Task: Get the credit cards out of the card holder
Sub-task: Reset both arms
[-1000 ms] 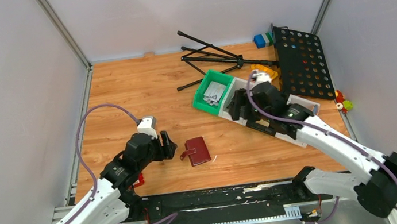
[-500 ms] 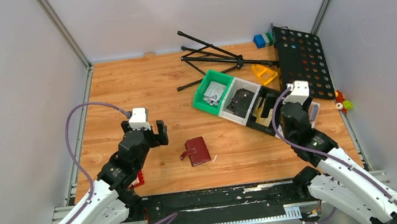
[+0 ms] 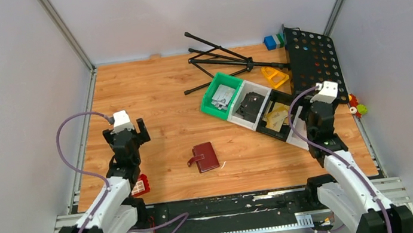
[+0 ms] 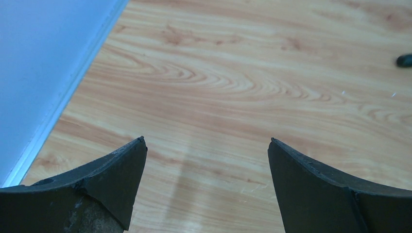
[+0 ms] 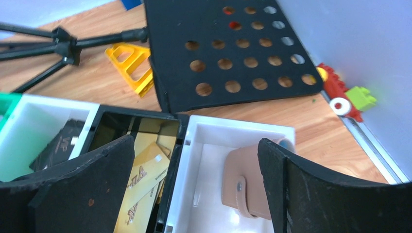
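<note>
Left gripper (image 4: 206,145) gapes wide and empty over bare tabletop (image 4: 243,73), my right gripper (image 5: 197,145) likewise over the white bin (image 5: 243,127); I see the closed card holder (image 3: 206,156) lower centre, down-right of the left gripper, the nearer one

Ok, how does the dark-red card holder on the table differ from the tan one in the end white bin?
Colour: the card holder is dark red, while the tan holder is pale pinkish-tan. Place: the card holder lies flat on the table, out in the open, while the tan holder sits inside the end white bin. Both look folded shut.
</note>
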